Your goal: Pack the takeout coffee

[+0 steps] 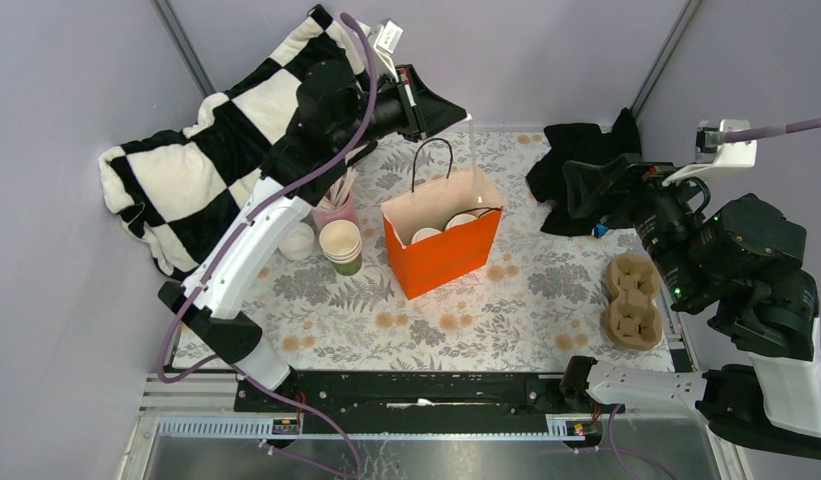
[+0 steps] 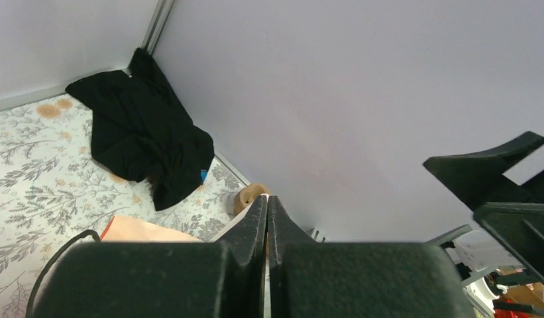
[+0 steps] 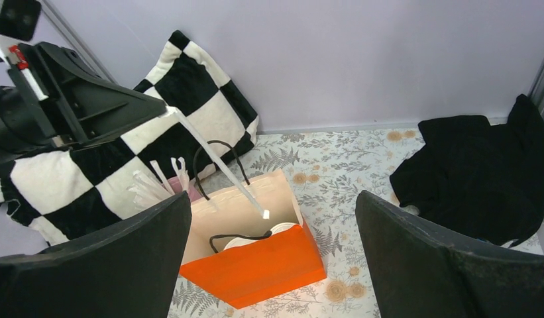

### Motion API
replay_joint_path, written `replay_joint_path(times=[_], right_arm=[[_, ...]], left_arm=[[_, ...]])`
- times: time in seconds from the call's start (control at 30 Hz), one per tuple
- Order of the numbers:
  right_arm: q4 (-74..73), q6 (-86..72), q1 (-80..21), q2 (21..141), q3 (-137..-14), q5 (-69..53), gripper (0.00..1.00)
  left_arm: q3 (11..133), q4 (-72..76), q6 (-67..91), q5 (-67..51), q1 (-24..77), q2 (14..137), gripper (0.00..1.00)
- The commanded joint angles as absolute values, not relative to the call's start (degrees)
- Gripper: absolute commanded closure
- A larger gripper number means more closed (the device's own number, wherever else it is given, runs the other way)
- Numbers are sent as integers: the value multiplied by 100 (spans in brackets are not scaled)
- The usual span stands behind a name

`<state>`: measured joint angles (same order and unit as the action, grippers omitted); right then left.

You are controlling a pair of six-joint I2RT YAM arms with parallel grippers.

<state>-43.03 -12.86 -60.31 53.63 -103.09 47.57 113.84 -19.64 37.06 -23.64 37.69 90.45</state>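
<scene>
Two lidded cups (image 1: pixel 427 235) stand inside the orange bag (image 1: pixel 441 258) mid-bench, with a cup stack (image 1: pixel 341 246) near its left side. The left jaws, shut on a white stick (image 3: pixel 216 162), hang over the bag. The right jaws gape empty near the right edge.

The overhead camera sits high behind the arm bases and looks down and forward over the whole table (image 1: pixel 526 300). The left wrist camera rides high, peering close past the left fingers (image 2: pixel 252 228) toward the far right corner. The right wrist camera faces leftward between the right fingers (image 3: pixel 90 278). All three views catch the orange bag (image 3: pixel 256 271) and the black cloth (image 2: pixel 143 139).
</scene>
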Motion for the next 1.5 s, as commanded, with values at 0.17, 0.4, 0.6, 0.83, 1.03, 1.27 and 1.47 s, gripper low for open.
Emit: replay_joint_path(times=[0.17,0.4,0.6,0.83,1.03,1.27,1.47], right_arm=[[-4262,-1335,-6019,5263,-10445,5115,0],[-4257,-1300,-6017,5273,-10458,5160,0],[-4271,-1308,-6018,5282,-10464,5178,0],[-4315,-1396,-6021,5291,-10424,5170,0],[-4254,-1455,-6020,5314,-10354,5110,0],[-4084,-1290,-6019,5540,-10376,4823,0],[-4289,-1390,-6020,5729,-10391,4611,0]], left_arm=[[11257,-1414,3549,-2246,3867,9120,100],[11074,-1375,3348,-2202,3921,9203,100],[10484,-1131,3084,-2020,4015,9115,100],[9928,-713,2759,-1988,4017,9129,100],[8829,-592,2560,-1915,4015,8505,92],[7867,-2428,2238,-8,4012,6586,24],[9073,-4365,2546,1243,4003,5909,2]])
